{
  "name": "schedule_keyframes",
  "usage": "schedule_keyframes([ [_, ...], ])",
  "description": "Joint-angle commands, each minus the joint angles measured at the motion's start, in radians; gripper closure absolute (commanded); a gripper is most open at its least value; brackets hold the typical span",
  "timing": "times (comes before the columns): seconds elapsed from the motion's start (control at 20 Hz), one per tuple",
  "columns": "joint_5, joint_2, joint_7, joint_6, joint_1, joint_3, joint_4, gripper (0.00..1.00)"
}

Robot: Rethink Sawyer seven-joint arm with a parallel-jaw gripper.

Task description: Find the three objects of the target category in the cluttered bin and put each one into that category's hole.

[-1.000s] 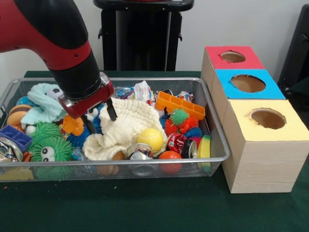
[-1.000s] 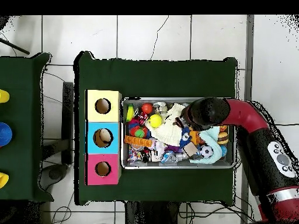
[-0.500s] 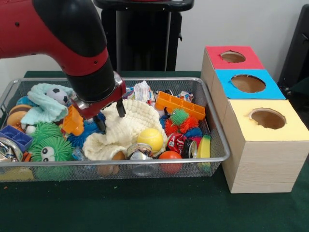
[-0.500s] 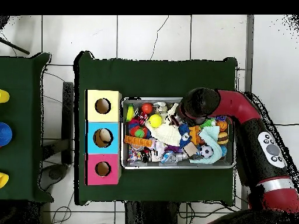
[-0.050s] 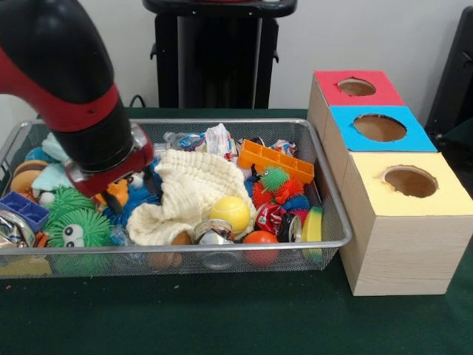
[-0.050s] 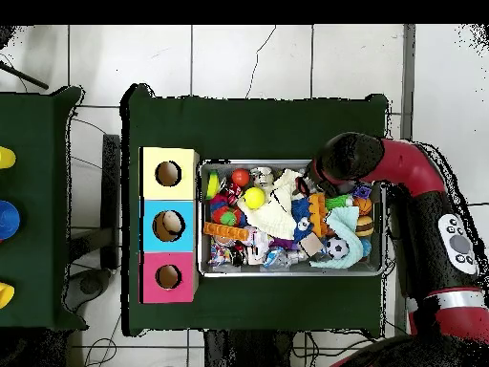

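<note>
Searching stage, by the look of it: red and black arm (image 5: 66, 89) lowered into the left half of the wire bin (image 5: 222, 248), wrist end held above the toys just left of the cream cloth (image 5: 188, 192). Jaws visible below the wrist in the front view; open, not gripping. Nothing seen lifted clear of the bin.

Target category not named, so the three wanted objects impossible to single out; presumably somewhere in the heap. Next move likely a matter of pulling one item free of the pile without dragging the cloth along, then carrying it to the right of the frame, to the matching hole.

In the bin, front view: green spiky toy with eyes (image 5: 74, 229) at lower left, blue block (image 5: 24, 209) beside it, yellow ball (image 5: 230, 211) at centre, orange ball (image 5: 260, 240) against the near rim, crushed can (image 5: 213, 234), orange toy brick (image 5: 275, 160) toward the back, small spiky balls (image 5: 275, 186) to the right.

Sorting box (image 5: 392, 244) on the table right of the bin: red-topped hole (image 5: 356, 87) at upper right, blue-topped hole (image 5: 379, 127) in the middle, yellow-topped hole (image 5: 410, 181) nearest. From overhead, a pale object visible inside the blue hole; the other two dark.
</note>
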Motion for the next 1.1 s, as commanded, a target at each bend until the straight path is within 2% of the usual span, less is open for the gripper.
schedule_keyframes([
  [0.05, -0.030, 0.069, -0.237, 0.163, -0.027, -0.040, -0.198, 0.00],
  [0.25, -0.040, 0.073, -0.285, 0.168, -0.048, -0.031, -0.213, 0.00],
  [0.45, -0.054, 0.061, -0.312, 0.141, -0.066, -0.031, -0.180, 0.00],
  [0.85, -0.052, 0.003, -0.249, 0.060, -0.071, -0.037, -0.033, 0.00],
  [1.1, -0.060, -0.017, -0.249, -0.004, -0.109, -0.043, 0.051, 0.00],
])
